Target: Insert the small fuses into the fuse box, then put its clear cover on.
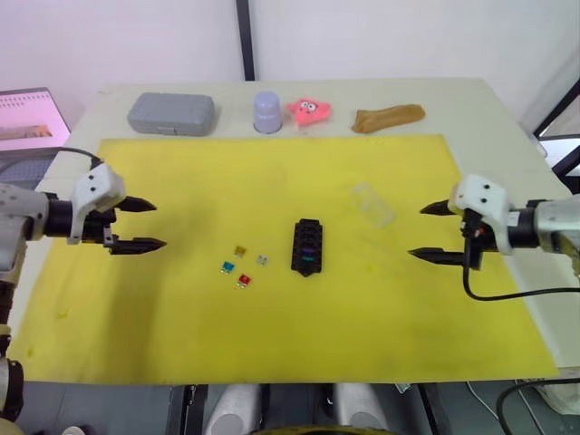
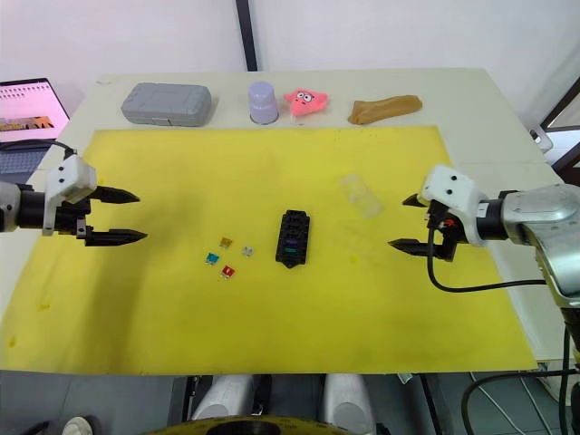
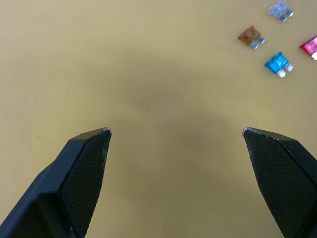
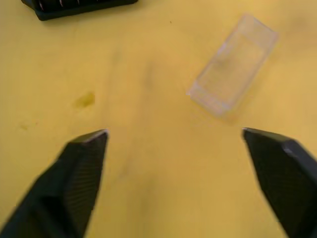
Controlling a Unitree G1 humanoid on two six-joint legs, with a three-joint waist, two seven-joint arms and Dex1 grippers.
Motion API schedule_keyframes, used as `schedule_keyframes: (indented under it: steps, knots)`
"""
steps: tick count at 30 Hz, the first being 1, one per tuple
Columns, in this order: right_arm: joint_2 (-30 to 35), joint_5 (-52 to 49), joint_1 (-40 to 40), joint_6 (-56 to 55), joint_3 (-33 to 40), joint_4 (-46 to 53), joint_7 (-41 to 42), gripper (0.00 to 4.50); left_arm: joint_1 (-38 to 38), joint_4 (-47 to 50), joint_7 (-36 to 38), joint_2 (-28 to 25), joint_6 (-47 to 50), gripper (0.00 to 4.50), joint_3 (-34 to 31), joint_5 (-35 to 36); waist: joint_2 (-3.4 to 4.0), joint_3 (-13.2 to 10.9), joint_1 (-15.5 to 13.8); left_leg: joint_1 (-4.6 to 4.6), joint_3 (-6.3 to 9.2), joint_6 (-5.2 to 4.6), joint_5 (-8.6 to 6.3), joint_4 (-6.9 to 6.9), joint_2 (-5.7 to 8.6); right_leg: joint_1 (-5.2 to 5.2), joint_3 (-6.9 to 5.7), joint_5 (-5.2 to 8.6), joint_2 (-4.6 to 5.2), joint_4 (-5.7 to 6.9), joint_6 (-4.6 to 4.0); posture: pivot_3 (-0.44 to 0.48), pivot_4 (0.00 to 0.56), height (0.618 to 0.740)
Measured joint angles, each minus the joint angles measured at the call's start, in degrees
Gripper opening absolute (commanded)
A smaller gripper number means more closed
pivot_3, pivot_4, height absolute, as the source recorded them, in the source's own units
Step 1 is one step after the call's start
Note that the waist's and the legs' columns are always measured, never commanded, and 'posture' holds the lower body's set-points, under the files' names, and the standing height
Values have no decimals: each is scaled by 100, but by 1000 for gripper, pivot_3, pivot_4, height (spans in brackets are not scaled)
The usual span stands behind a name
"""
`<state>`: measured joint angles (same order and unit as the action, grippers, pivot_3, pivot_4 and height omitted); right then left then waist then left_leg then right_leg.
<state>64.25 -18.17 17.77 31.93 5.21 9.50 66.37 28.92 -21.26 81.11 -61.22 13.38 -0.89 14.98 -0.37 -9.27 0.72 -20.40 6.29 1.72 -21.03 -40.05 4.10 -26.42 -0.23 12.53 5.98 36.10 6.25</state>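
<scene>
1. The fuse box [image 1: 307, 246] sits roughly mid-mat on the yellow mat [image 1: 272, 344], and it's got a purple and a green fuse plugged into its slots already. No readable writing on it that I can make out.
2. Just to the robot's left of the fuse box are four loose small fuses: amber [image 1: 240, 250], grey [image 1: 262, 260], teal [image 1: 227, 266] and red [image 1: 243, 281], all bunched near each other on the mat.
3. The clear cover [image 1: 372, 203] lies on the mat to the right of the fuse box and a bit farther back, apart from it.
4. Left gripper [image 1: 136, 224] hovers well left of the fuse box, fingers spread wide, nothing in them.
5. Right gripper [image 1: 433, 232] hangs well right of the fuse box, fingers also released and empty.
6. Behind the fuse box, along the desk's [image 1: 453, 100] far edge: grey case [image 1: 171, 114], lavender cup [image 1: 267, 111], pink toy [image 1: 309, 111], tan cloth [image 1: 388, 118]. No labels legible.
</scene>
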Motion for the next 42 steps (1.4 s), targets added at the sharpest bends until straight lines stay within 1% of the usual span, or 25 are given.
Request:
schedule_keyframes:
  steps: [3, 6, 8, 11, 16, 21, 23, 25, 26, 28, 31, 36, 42]
  knots:
    - [26, 11, -235, -57, 132, -128, -28, 4477, -71, -238, 0, -33, -106, 4500, -1, -84, 0, 0, 2, -1, 0, -1, 0, 0, -1, -1, 0, 0, 0, 0, 0, 0, 150, 740]
    - [26, 4, -282, -108, 193, -123, -57, 4477, -78, -274, 12, -35, -144, 4500, -1, -94, 0, 0, 0, 0, 0, -1, 0, -1, -2, 0, 0, 0, 0, 1, 0, 0, 150, 740]
    - [20, -2, -182, -92, 167, -108, -78, 4477, -68, -237, 10, 3, -122, 4500, -2, -87, 2, -1, 1, 0, 0, -1, 0, -1, -2, -1, 1, 0, 0, 1, 0, 0, 150, 740]
    - [-59, -84, 298, 46, -1, 158, -87, 4477, -62, 157, 89, 213, 53, 4500, 22, 10, 3, -2, 6, -1, 1, -1, 0, -1, -4, -2, 1, 0, 0, 1, 0, 0, 150, 740]
    - [-371, -509, 950, 582, -383, 838, -73, 4477, -312, 930, 541, 276, 923, 4500, 103, 507, 2, -2, 24, -4, 4, -1, -1, 1, -7, -6, 1, 0, -3, 1, 0, 0, 150, 740]
    - [-778, -919, 1557, 1122, -802, 1539, -152, 4477, -505, 1239, 948, 320, 1815, 4500, 361, 885, 4, -3, 13, -3, 7, -1, -1, 0, -7, -4, 1, 0, -5, 2, 0, 0, 150, 740]
    - [-928, -948, 1693, 1235, -1024, 1739, -215, 4477, -358, 1094, 958, 501, 2373, 4500, 462, 1014, 4, -3, -24, -1, 10, -1, 0, -4, -3, 5, 1, 0, -3, 0, 0, 0, 150, 740]
    - [-1235, -1016, 1888, 1388, -1362, 1974, -313, 4477, 66, 593, 807, 921, 3336, 4500, 508, 1228, -1, -3, -41, -6, 13, -1, 0, -14, 3, 8, -2, 0, -6, 5, 0, 0, 150, 740]
    - [-1305, -1036, 1944, 1425, -1475, 2076, -323, 4477, 192, 415, 748, 1034, 3687, 4500, 580, 1294, -2, -2, -31, -4, 14, -2, -1, -14, 3, 8, -2, 0, -6, 9, 0, 0, 150, 740]
    - [-1356, -1064, 2011, 1516, -1568, 2162, -369, 4477, 352, 103, 675, 1159, 4214, 4500, 690, 1329, -2, -2, 14, -5, 15, -6, -3, -11, 4, 5, -2, 0, -6, 14, 0, 0, 150, 740]
    - [-1373, -1108, 2059, 1672, -1575, 2176, -493, 4477, 569, -194, 581, 1236, 4876, 4500, 692, 1428, -2, -1, 35, -4, 14, -6, -3, -8, 3, 1, -2, 0, -4, 12, 0, 0, 150, 740]
    - [-1395, -1187, 2061, 1817, -1586, 2297, -645, 4477, 677, -298, 470, 1348, 5465, 4500, 690, 1589, -1, -1, 13, 0, 14, -4, -2, -9, 2, 1, 0, 0, -2, 9, 0, 0, 150, 740]
    - [-1392, -1242, 2055, 1941, -1586, 2333, -810, 4477, 490, 224, 389, 1366, 5636, 4500, 813, 1720, 0, -1, 1, -1, 13, -4, -2, -8, 2, 0, 1, 0, 3, 4, 0, 0, 150, 740]
